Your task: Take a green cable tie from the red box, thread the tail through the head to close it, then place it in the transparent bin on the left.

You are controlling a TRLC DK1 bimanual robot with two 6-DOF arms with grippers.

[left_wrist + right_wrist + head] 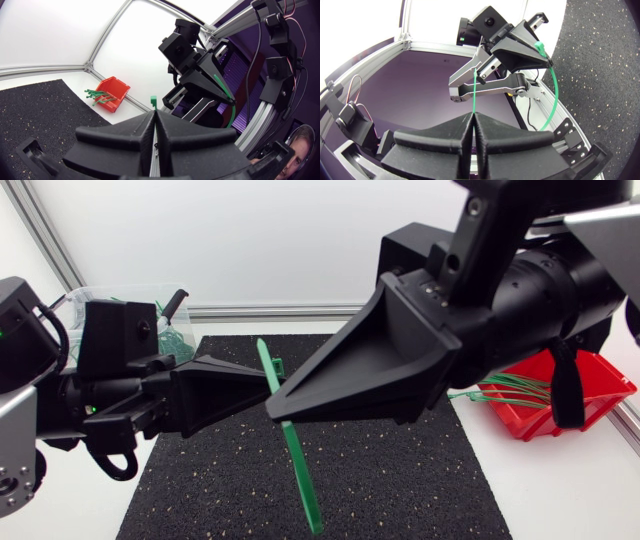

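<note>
The 2 grippers meet in mid-air over the black mat [400, 480] on the table [560, 490]. The left gripper [258, 387] is closed on the green cable tie [301, 470] near its head, which pokes up past the fingertips. The right gripper [277, 409] is clamped on the strap just beside it. The strap's middle loops down toward the mat. More ties [512, 390] lie in the red box [605, 395]. The transparent bin [95, 295] sits behind the left arm [30, 400].

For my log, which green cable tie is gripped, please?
The long green cable tie in the left gripper and right gripper; others lie in the red box.
</note>
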